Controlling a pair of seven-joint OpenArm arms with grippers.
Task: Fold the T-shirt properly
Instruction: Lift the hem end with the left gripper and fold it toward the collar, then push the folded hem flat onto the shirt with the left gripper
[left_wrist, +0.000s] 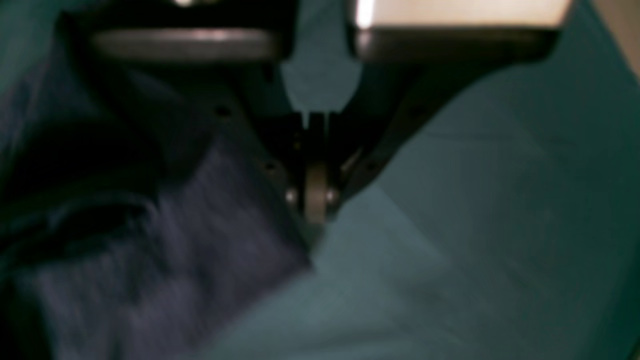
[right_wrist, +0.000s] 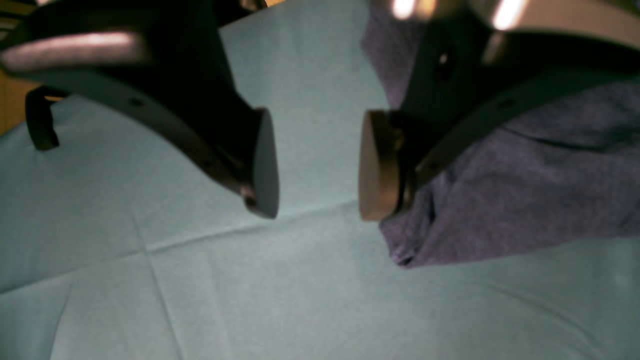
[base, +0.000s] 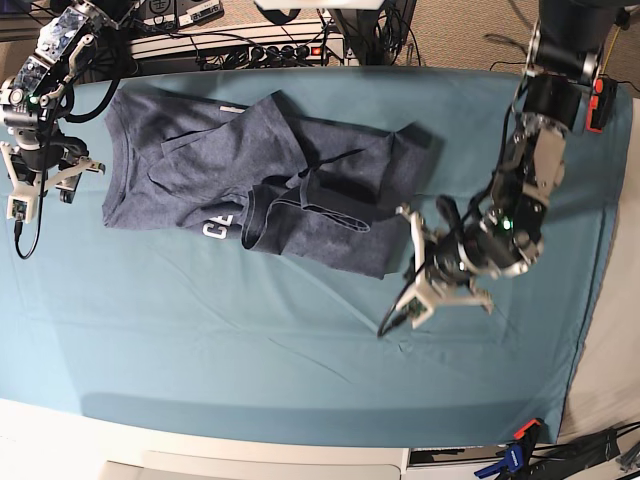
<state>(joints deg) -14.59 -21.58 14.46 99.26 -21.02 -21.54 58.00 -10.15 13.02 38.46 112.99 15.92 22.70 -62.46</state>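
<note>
- Across the far half of the teal-covered surface (base: 300, 340) I have the T-shirt (base: 260, 180) lying rumpled, its long axis running side to side in the base view, one end near my right hand and the other near my left.
- It is not flat: a fold is thrown over the middle, and a scrap of white lettering (base: 215, 228) shows on the near edge.
- I cannot tell for sure which end is the collar, so which way it points stays open.
- My right hand (right_wrist: 317, 165) is partly open with nothing between its pads; the cloth edge lies just beside one pad, on the side toward the shirt's middle.
- My left hand (left_wrist: 316, 200) is shut, well above the table near the shirt's corner; the wrist view is too blurred to tell whether fabric is pinched.
- Both hands sit at opposite ends, the right just off the cloth.
- I judge the next move is spreading it flat along that axis.
</note>
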